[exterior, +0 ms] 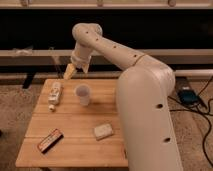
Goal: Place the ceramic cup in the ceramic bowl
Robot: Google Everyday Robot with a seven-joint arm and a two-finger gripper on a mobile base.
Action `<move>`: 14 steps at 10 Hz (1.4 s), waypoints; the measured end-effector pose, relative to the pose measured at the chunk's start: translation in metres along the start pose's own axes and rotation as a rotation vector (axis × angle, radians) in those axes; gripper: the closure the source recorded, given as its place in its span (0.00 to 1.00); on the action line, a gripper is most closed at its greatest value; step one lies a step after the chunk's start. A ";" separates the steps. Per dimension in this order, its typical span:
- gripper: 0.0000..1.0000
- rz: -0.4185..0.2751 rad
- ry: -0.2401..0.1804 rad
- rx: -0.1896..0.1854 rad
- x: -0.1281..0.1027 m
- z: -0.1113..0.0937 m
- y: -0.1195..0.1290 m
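Wood table [75, 131] — end effector [69, 74] hovers behind bottle [55, 94], cup [83, 94].

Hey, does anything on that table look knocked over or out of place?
A small bottle lies on its side beside the upright white cup. No bowl is in view. The claw hangs over the far edge of the table, beyond the bottle.

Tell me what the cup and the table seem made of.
Cup: plain white and smooth, likely ceramic, though plastic can't be ruled out. Table: wood, with light boards and visible seams. The gripper hangs over the table's back edge, apart from the cup.
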 end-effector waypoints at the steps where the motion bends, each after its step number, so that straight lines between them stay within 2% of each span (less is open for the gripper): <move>1: 0.20 0.000 0.000 0.000 0.000 0.000 0.000; 11: 0.20 0.007 0.002 0.001 0.000 0.000 -0.002; 13: 0.20 0.069 0.025 0.008 0.014 0.002 -0.011; 14: 0.20 0.106 0.043 0.022 0.030 0.000 -0.020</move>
